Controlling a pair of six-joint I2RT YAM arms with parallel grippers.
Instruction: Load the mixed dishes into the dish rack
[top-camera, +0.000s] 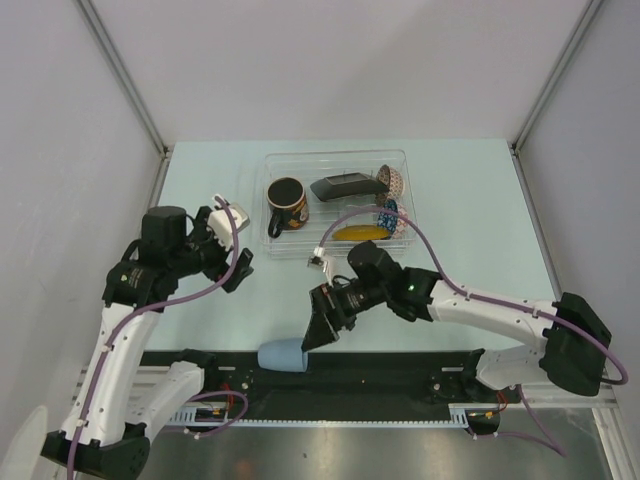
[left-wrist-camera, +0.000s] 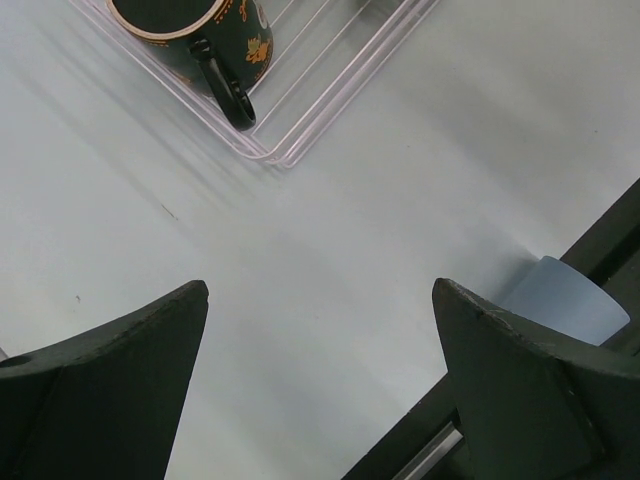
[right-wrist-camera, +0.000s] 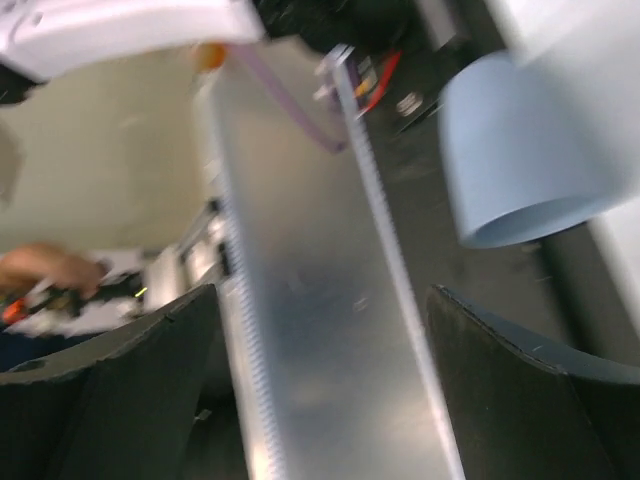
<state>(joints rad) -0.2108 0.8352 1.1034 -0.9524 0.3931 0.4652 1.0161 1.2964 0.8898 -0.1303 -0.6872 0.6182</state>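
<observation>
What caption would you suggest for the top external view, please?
Open right claw beside the small light-blue cup; dark mug sits in dish rack.

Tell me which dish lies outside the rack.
The light-blue cup, on its side at the table's near edge beside the right gripper. The mug, plate, saucer, pink bowl and blue bowl sit inside the rack.

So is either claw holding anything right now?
Nothing. The left gripper and right gripper are open and empty; the small light-blue cup lies near the right one.
</observation>
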